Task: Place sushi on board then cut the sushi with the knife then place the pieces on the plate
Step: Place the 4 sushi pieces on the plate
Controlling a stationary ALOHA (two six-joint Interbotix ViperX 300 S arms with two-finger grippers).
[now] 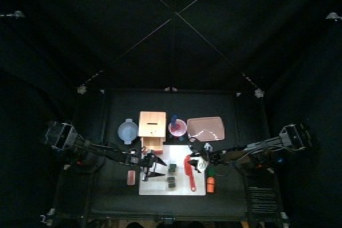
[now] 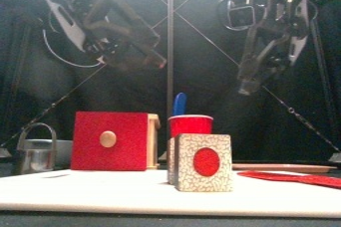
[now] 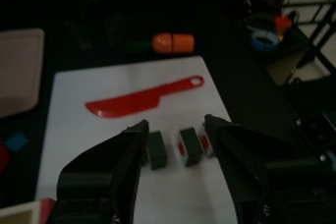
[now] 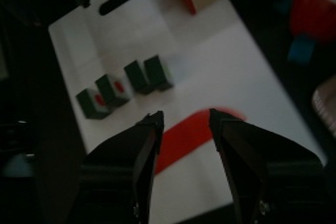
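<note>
The white cutting board (image 1: 171, 186) lies at the table's front. On it stand dark green sushi pieces (image 3: 194, 142) (image 4: 147, 74) with red centres, split into two small groups. One piece (image 2: 204, 161) looms near in the front view. A red toy knife (image 3: 144, 97) (image 4: 197, 136) lies flat on the board beside them. My left gripper (image 3: 175, 130) hovers open over the pieces, holding nothing. My right gripper (image 4: 187, 120) hangs open above the knife, also empty. Both grippers (image 2: 134, 57) (image 2: 253, 72) are well above the board. The pink plate (image 1: 205, 128) sits at the back right.
Behind the board stand a wooden box with a red drawer front (image 2: 114, 139), a red cup (image 2: 189, 123) with a blue knife, and a blue-grey bowl (image 1: 128, 130). A metal cutter (image 2: 38, 153) is at the left. An orange toy (image 3: 174, 42) lies right of the board.
</note>
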